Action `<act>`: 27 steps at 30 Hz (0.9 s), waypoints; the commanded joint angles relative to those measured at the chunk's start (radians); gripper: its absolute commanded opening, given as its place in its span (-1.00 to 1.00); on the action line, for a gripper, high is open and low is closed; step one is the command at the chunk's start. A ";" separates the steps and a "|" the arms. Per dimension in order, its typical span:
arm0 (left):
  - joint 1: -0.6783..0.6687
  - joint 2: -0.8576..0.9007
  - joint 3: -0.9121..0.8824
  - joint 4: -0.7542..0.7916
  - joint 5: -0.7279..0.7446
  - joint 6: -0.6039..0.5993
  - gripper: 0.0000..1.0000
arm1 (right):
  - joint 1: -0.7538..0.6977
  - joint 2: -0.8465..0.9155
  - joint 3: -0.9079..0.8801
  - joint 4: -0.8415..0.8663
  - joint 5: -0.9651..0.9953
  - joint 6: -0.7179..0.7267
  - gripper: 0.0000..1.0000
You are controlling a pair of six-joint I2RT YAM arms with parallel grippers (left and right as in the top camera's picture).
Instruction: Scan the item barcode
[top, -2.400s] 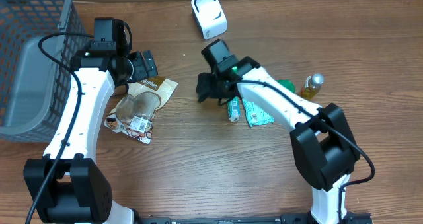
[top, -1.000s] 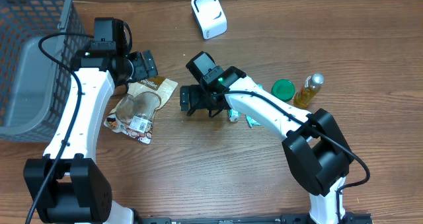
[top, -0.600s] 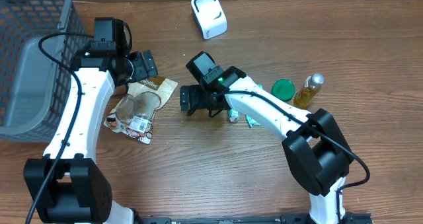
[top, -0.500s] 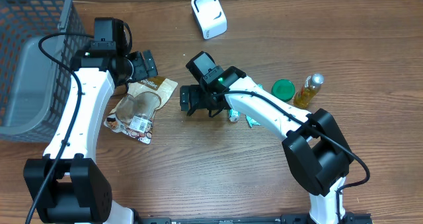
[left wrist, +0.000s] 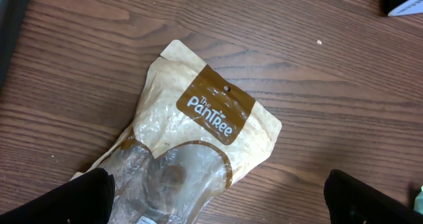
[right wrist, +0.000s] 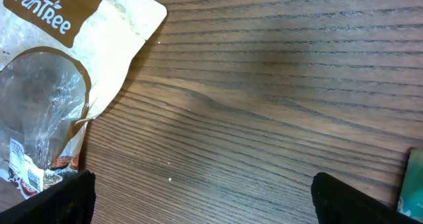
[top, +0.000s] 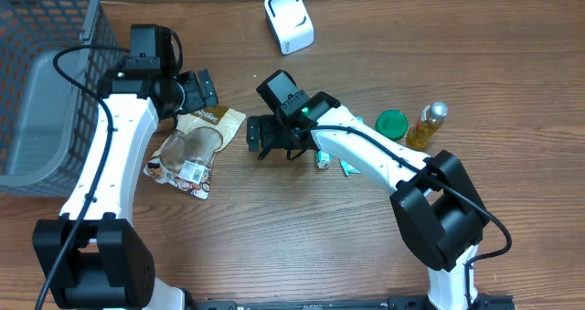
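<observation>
The snack bag (top: 196,145) lies flat on the table (top: 302,246), white label (top: 192,170) up, so it likely needs an edge grasp. The left fingers (left wrist: 92,194) hang wide apart above its top end; the right fingers (right wrist: 66,197) — also wide apart, empty — stand just beside its right edge. Bare wood opens toward the scanner (top: 289,21); the basket (top: 37,100) crowds the left side.

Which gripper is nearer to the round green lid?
Right. The right gripper sits left of the green lid in the overhead view; the left gripper is farther left, over the top of the snack pouch.
</observation>
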 commanded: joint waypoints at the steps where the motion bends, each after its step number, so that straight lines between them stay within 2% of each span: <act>1: 0.003 0.011 -0.003 0.001 -0.003 0.004 0.99 | -0.002 -0.038 -0.005 0.006 0.010 0.003 1.00; 27: 0.003 0.011 -0.003 0.001 -0.003 0.004 0.99 | -0.036 -0.038 -0.005 0.018 0.009 0.003 1.00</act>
